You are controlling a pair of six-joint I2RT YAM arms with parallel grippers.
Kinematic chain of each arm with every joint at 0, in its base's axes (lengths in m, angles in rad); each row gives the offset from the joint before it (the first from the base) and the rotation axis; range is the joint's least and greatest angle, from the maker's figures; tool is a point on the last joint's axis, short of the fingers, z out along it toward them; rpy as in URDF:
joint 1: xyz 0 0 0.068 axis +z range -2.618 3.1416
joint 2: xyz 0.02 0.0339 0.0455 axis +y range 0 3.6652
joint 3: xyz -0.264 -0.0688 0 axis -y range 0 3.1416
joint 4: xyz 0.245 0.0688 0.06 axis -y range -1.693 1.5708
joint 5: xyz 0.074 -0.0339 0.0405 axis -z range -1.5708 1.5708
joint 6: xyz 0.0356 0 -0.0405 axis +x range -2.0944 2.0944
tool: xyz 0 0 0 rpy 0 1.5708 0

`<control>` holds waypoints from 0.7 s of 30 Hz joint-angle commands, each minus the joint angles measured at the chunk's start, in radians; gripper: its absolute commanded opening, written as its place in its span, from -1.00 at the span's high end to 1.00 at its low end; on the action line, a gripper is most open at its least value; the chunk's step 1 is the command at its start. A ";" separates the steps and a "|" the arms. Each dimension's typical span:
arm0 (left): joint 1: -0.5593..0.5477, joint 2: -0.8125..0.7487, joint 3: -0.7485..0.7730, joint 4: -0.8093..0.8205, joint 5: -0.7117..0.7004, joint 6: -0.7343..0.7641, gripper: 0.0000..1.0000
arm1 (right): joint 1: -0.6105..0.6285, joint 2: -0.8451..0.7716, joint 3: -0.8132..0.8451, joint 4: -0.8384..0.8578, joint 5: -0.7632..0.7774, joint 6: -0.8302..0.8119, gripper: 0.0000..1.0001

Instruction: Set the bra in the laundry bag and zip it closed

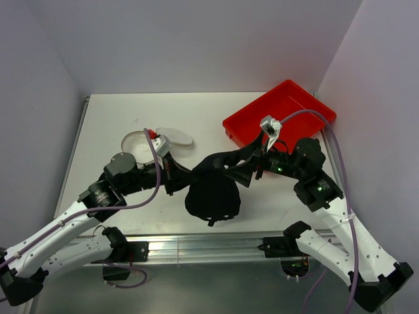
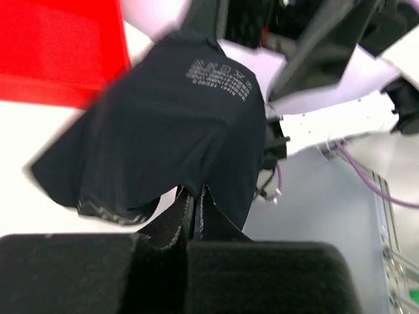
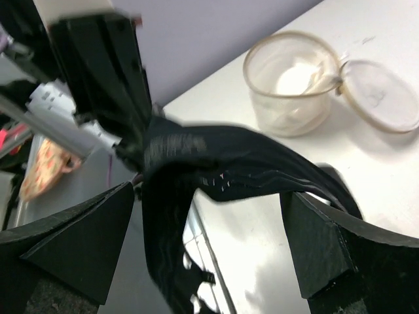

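Left arm (image 1: pixel 72 219) reached in from the near left corner, forearm low and wrist turned toward the centre of the worktop (image 1: pixel 118 111). Its jaws were pressed together, pinching a fold of the black bra (image 1: pixel 213 196). The left wrist view showed the pinch at the fabric's lower edge, with the cloth (image 2: pixel 177 118) hanging out ahead.

Right arm (image 1: pixel 334 209) came in from the near right corner, elbow raised, wrist pointing left to face the other arm. Its jaws stood spread wide. In the right wrist view, a band of the bra (image 3: pixel 216 163) ran across the gap between the fingers (image 3: pixel 78 255), neither of which closed on it.

The bra spanned the two wrists, its bulk sagging over the near centre of the worktop. It hung clear of the surface.

The laundry bag (image 1: pixel 139 145) stood open just beyond the left wrist, its lid (image 1: pixel 177 137) lying flat beside it on the right. The red tray (image 1: pixel 298 108) sat askew at the far right corner, just beyond the right wrist. Bare worktop lay along the far left and far centre. A metal rail (image 1: pixel 209 245) ran along the near edge, close beneath the hanging fabric
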 commanded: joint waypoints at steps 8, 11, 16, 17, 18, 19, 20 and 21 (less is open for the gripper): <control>-0.004 -0.041 0.100 -0.014 -0.263 -0.043 1.00 | 0.006 -0.207 -0.091 -0.087 -0.121 0.003 -0.99; -0.004 -0.053 0.107 0.023 -0.268 -0.059 1.00 | 0.006 -0.204 -0.055 -0.149 -0.144 -0.011 -0.99; -0.004 -0.013 0.112 0.020 -0.182 -0.049 1.00 | 0.006 -0.270 0.002 -0.116 -0.046 -0.075 -0.99; -0.004 -0.009 0.106 0.027 -0.162 -0.049 1.00 | 0.006 -0.276 -0.001 -0.066 -0.053 -0.066 -0.99; -0.002 -0.001 0.091 0.046 -0.141 -0.047 1.00 | 0.006 -0.264 -0.005 0.030 -0.050 -0.063 -0.99; -0.004 0.007 0.087 0.050 -0.089 -0.043 0.99 | 0.006 -0.242 0.013 0.059 -0.039 -0.068 -0.99; -0.004 0.014 0.092 0.043 -0.067 -0.038 1.00 | 0.004 -0.212 0.037 0.064 -0.032 -0.080 -0.99; -0.004 0.028 0.100 0.035 -0.048 -0.027 1.00 | 0.006 -0.178 0.062 0.051 -0.047 -0.098 -0.99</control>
